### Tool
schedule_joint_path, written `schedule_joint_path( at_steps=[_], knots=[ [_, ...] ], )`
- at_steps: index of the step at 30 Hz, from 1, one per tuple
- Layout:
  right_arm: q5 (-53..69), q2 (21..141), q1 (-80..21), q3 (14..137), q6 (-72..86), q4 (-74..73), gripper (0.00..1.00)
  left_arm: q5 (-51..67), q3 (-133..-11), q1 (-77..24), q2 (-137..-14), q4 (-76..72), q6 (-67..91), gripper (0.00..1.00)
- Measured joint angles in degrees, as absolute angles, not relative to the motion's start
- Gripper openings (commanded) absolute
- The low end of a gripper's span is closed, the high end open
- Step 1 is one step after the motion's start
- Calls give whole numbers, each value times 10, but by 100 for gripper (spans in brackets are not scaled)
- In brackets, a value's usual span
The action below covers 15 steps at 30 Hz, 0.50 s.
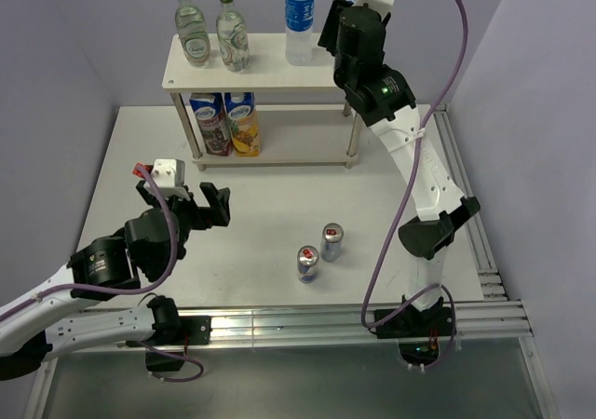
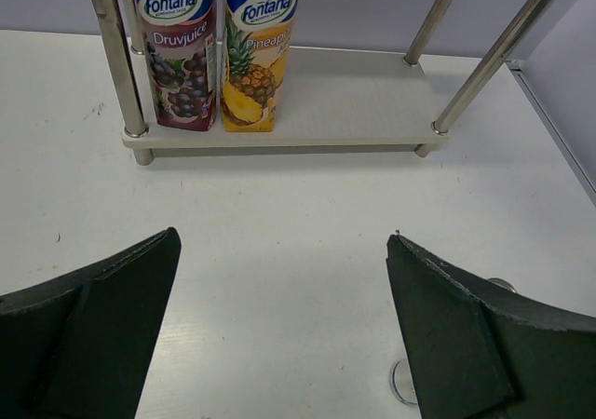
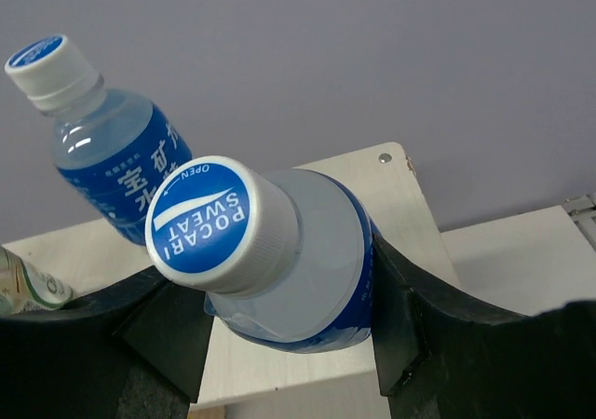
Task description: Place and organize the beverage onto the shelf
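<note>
The cream two-tier shelf [image 1: 270,70] stands at the back of the table. Its top board holds two glass bottles [image 1: 193,30] [image 1: 231,35] and a blue-label water bottle [image 1: 299,20]. Two Fontana juice cartons [image 1: 226,123] stand on the lower board [image 2: 354,102]. My right gripper [image 1: 335,30] is shut on a Pocari Sweat bottle [image 3: 279,251], held tilted over the right end of the top board [image 3: 372,186], beside the other water bottle [image 3: 107,144]. My left gripper [image 1: 183,198] is open and empty over the table, facing the cartons [image 2: 177,56] [image 2: 256,56].
Two drink cans [image 1: 332,241] [image 1: 308,263] stand on the table in front of the shelf, right of my left gripper. One can's rim [image 2: 402,382] shows by my left gripper's right finger [image 2: 466,335]. Metal posts [image 2: 116,65] frame the lower tier.
</note>
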<state>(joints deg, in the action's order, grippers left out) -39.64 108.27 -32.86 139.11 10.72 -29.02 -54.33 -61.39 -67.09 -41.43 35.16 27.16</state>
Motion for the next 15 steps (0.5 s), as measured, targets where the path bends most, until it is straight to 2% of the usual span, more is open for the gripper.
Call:
schedule_joint_path(
  at_steps=[2, 3, 4, 6, 8, 9, 12, 15],
  knots=[
    [-391, 1088, -321, 1392, 119, -281, 24, -543, -614, -671, -415, 352, 271, 99],
    [-390, 1089, -318, 1392, 122, -276, 35, -543, -614, -671, -416, 352, 271, 99],
    [-388, 1091, -315, 1391, 127, -270, 38, -543, -614, -671, -416, 352, 271, 99],
    [-384, 1093, -312, 1389, 135, -263, 52, -544, -614, -671, -419, 352, 271, 99],
    [-384, 1093, -310, 1384, 139, -255, 62, -544, -614, -671, -422, 352, 271, 99],
    [-384, 1093, -310, 1383, 141, -251, 72, -543, -614, -671, -423, 352, 271, 99],
    [-385, 1093, -309, 1380, 143, -243, 86, -544, -613, -671, -424, 352, 271, 100],
    [-386, 1093, -308, 1380, 144, -218, 93, -544, -613, -671, -423, 352, 271, 99]
  ],
)
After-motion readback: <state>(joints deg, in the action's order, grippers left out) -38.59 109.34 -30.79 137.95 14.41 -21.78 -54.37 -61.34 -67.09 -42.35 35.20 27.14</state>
